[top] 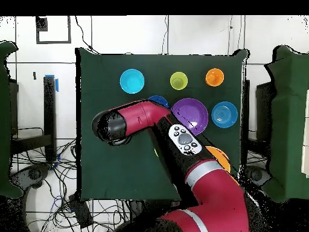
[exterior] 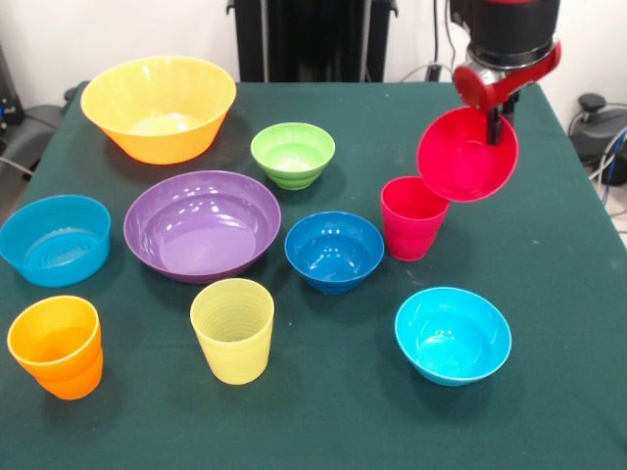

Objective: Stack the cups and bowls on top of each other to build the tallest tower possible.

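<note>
Gripper clamping the rim of the red bowl, holding it tilted in the air, opening facing the front camera, just above and beside the red cup. Red cup standing upright on the green table, near the dark blue bowl; cyan bowl sitting apart, closer to the camera.

Directly below the gripper and the tilted red bowl, beside the red cup, bare cloth lay open toward the table edge.
</note>
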Robot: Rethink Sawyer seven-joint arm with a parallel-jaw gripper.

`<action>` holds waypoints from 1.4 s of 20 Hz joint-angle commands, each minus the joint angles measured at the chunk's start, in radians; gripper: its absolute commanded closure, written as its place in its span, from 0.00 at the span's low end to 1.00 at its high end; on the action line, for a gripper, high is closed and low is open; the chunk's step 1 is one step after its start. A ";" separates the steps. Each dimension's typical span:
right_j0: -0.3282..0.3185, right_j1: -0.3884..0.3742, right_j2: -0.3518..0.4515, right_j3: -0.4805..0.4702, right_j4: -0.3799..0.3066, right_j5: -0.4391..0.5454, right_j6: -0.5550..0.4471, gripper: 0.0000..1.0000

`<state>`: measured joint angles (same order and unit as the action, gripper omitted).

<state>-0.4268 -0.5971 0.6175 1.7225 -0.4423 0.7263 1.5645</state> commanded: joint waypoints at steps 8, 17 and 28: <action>-0.037 -0.280 0.017 0.155 0.045 0.104 -0.011 1.00; -0.019 -0.280 0.000 0.143 0.053 0.113 -0.014 1.00; -0.072 -0.164 -0.007 0.049 0.019 0.134 -0.101 1.00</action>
<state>-0.4733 -0.8451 0.6179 1.8171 -0.3830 0.7456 1.5645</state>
